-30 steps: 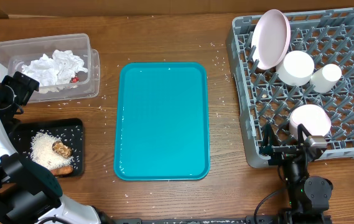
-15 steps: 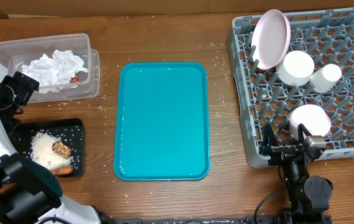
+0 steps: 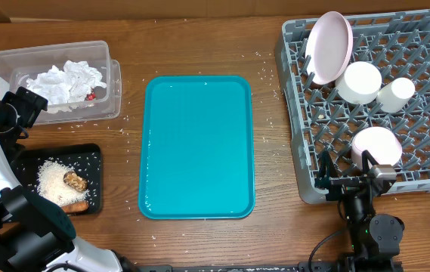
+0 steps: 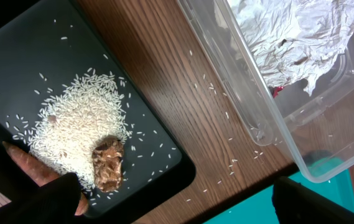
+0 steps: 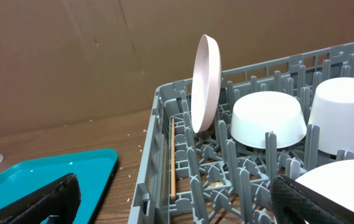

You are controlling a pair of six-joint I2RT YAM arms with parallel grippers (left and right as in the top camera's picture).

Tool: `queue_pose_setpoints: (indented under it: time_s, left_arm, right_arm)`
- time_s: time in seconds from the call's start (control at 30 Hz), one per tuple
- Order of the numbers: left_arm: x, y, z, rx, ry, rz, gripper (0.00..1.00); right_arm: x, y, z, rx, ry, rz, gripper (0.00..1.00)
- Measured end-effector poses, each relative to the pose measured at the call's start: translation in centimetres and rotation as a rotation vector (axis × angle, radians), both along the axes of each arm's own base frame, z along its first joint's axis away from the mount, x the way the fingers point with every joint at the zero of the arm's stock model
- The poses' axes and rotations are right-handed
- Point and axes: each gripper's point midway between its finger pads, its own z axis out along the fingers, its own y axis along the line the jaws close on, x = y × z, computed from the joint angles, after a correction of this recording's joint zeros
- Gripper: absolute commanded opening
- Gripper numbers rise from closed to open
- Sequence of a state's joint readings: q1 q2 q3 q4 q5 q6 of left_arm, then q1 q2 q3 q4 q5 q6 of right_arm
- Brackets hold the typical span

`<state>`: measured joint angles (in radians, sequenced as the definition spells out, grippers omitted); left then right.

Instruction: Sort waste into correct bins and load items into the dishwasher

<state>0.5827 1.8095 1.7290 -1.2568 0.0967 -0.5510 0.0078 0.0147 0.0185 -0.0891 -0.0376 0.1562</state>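
1. Status check: my left hand [image 4: 183, 205] is spread wide with nothing in it. It hangs over the gap between the black tray [image 3: 26, 159] and the clear tub [image 3: 114, 79].
2. My right hand [image 5: 183, 202] is also wide open and empty. It's parked over the near wall of the dish rack [image 3: 426, 91], looking in.
3. Waste looks sorted to me:
   - The crumpled tissue [image 3: 63, 81] and the red wrapper [image 3: 91, 96] are in the tub.
   - The rice pile [image 3: 52, 180], brown chunk [image 3: 75, 181] and carrot piece [image 3: 75, 205] are in the black tray.
4. Dishes all look loaded too:
   - The plate [image 3: 328, 45] stands on edge between pegs at the far corner.
   - One bowl [image 3: 360, 81] is upside down beside the plate, and the cup [image 3: 396, 93] is upside down next to that bowl.
   - The second bowl [image 3: 375, 145] is near the front, close to my right hand.
5. The teal tray [image 3: 196, 147] in the middle has nothing on it, so I'd call this the tail end of the job.
6. The only leftovers I can spot are stray grains [image 4: 226, 115] scattered on the surface, around the tub and between the teal tray and the rack.
7. The next move is either to pull both arms back and call it done, or to go after those grains. They're tiny and flat on the wood, so a pinch would need a near-shut hand coming straight down. Honestly, that looks fiddly.
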Motion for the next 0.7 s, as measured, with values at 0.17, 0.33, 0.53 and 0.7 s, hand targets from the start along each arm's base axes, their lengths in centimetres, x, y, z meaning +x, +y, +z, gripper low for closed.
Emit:
queue_pose_setpoints:
  time_s: [0.17, 0.33, 0.53, 0.7]
  left_arm:
    - [0.0, 0.0, 0.0, 0.000, 0.000, 0.000, 1.00]
    - [-0.4, 0.1, -0.1, 0.008, 0.022, -0.001, 1.00]
    - [-2.0, -0.7, 0.9, 0.025, 0.024, -0.001, 1.00]
    - [-3.4, -2.9, 4.5, 0.161, -0.159, -0.048, 1.00]
  right_arm:
    - [0.0, 0.0, 0.0, 0.000, 0.000, 0.000, 1.00]
    - [0.0, 0.0, 0.0, 0.000, 0.000, 0.000, 1.00]
    - [0.0, 0.0, 0.0, 0.000, 0.000, 0.000, 1.00]
    - [0.0, 0.0, 0.0, 0.000, 0.000, 0.000, 1.00]
